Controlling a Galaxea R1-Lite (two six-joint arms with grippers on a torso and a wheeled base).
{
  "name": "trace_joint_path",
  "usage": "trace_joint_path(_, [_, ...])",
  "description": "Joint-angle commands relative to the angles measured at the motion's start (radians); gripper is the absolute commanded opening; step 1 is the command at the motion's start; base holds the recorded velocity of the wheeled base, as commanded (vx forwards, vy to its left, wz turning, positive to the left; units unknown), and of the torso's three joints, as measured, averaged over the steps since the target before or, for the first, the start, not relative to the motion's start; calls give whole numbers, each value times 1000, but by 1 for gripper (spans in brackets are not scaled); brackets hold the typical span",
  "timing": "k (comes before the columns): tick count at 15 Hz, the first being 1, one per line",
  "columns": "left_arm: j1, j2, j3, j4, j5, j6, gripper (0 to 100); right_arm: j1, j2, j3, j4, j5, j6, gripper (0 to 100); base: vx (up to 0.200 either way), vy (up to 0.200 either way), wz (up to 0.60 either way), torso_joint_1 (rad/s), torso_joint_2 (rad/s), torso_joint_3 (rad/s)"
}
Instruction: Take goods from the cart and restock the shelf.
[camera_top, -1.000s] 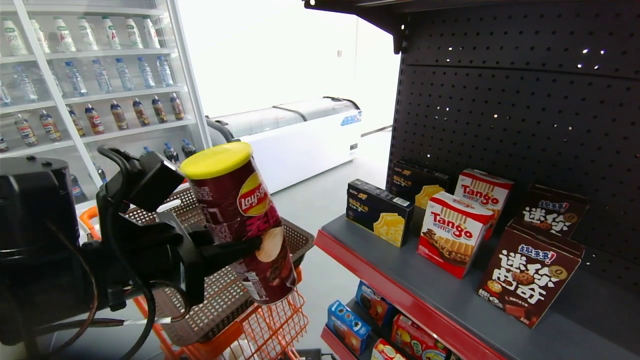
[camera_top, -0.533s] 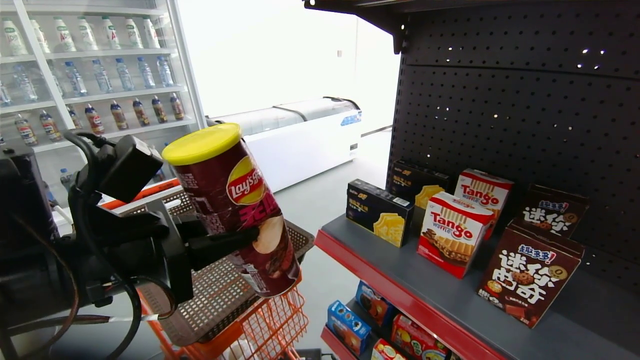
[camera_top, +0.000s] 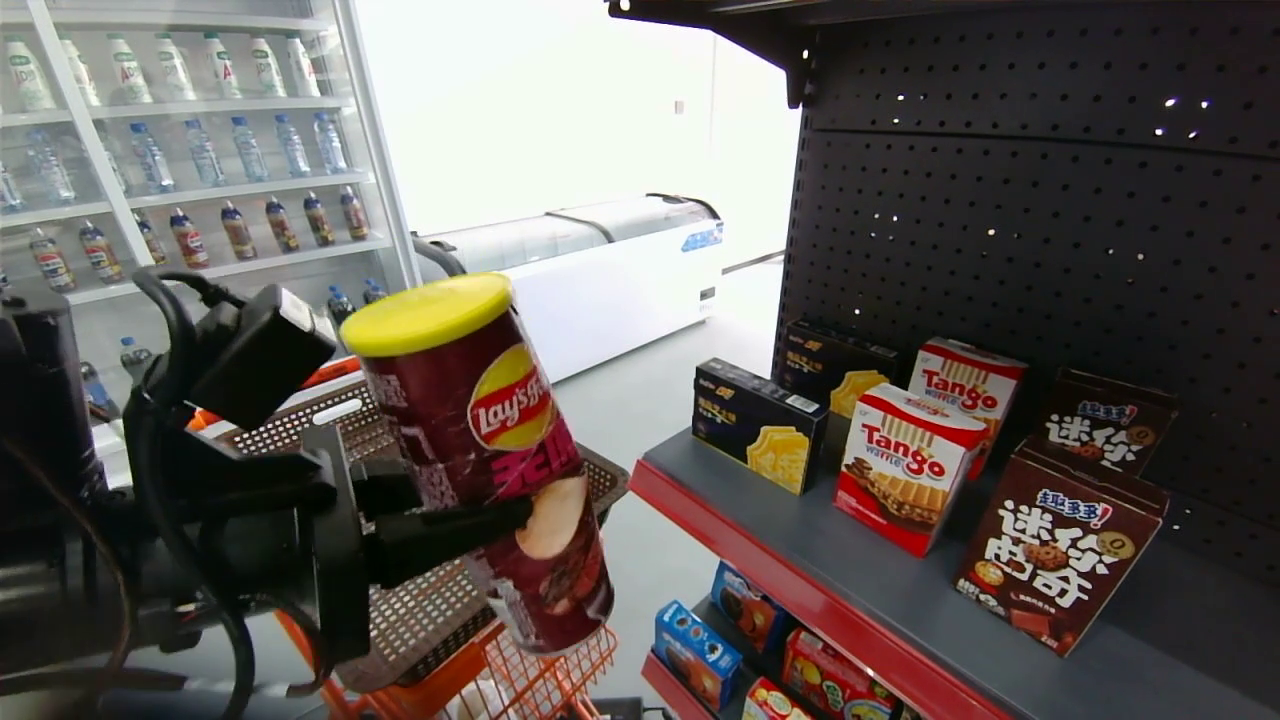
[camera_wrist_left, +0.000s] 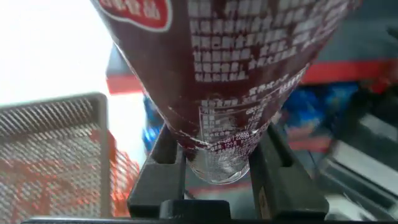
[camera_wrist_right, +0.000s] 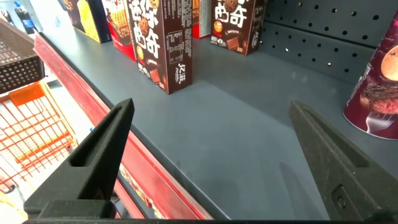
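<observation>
left tool (camera_top: 470, 520): closed around the lower half of the chips can (camera_top: 480, 420), above the cart (camera_top: 425, 615) | can axis: nearly upright, lid leaning slightly to robot's left | shelf (camera_top: 1200, 620): to the right of the can, well apart | right tool (camera_wrist_right: 211, 106): wide, empty, over the shelf board

the chip can (camera_top: 480, 440) sits tilted in the left gripper (camera_top: 490, 510) above the cart (camera_top: 440, 600), left of the shelf (camera_top: 790, 540). boxes (camera_top: 905, 465) stand on the shelf in two rows before the pegboard (camera_top: 1000, 220). more packs (camera_top: 700, 650) lie below.
</observation>
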Motion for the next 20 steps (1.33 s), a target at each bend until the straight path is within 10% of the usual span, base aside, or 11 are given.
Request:
trace_joint_path(1, [-57, -59, -12, 78, 0, 0, 0, -1, 1, 0, 0, 0, 0, 100, 0, 0, 0, 0, 0, 0])
trace_joint_path(20, [-120, -34, 3, 156, -34, 54, 0, 0, 1, 0, 0, 0, 0, 100, 0, 0, 0, 0, 0, 0])
